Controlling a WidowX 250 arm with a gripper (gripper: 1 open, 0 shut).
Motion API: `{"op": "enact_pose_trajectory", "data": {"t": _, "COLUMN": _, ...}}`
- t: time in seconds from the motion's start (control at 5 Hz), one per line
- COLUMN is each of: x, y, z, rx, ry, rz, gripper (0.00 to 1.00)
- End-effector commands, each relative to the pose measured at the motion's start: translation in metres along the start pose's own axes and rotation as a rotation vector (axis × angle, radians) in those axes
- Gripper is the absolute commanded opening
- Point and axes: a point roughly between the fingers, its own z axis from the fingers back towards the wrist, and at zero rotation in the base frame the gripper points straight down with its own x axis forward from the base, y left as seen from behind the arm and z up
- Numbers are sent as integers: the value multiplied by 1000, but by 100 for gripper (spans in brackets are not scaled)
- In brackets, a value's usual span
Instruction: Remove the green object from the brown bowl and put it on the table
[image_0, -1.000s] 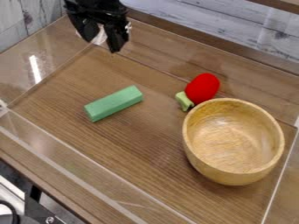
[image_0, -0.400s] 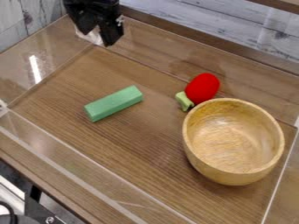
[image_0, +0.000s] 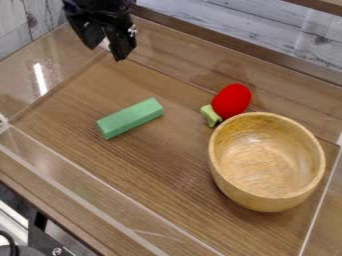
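One flat light-green block (image_0: 130, 118)

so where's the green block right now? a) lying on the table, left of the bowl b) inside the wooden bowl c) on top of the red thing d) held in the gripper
a, the green block lies flat on the table, well apart from the empty wooden bowl, while the gripper hangs open and empty at the far left corner.

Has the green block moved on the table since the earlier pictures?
No. The green block lies flat at the same spot on the table, equally far left of the brown bowl, which is empty.
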Motion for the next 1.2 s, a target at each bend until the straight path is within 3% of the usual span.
{"op": "enact_pose_trajectory", "data": {"t": 0.0, "x": 10, "y": 2, "z": 21, "rx": 25, "ry": -56, "rz": -11, "gripper": 100}}
{"op": "enact_pose_trajectory", "data": {"t": 0.2, "x": 15, "y": 1, "z": 30, "rx": 29, "ry": -71, "rz": -25, "gripper": 100}}
{"op": "enact_pose_trajectory", "data": {"t": 0.6, "x": 13, "y": -5, "z": 17, "rx": 22, "ry": -66, "rz": 0, "gripper": 100}}
{"op": "enact_pose_trajectory", "data": {"t": 0.8, "x": 14, "y": 0, "z": 19, "rx": 38, "ry": -62, "rz": 71, "gripper": 0}}
{"op": "enact_pose_trajectory", "data": {"t": 1.0, "x": 16, "y": 6, "z": 19, "rx": 54, "ry": -52, "rz": 127, "gripper": 0}}
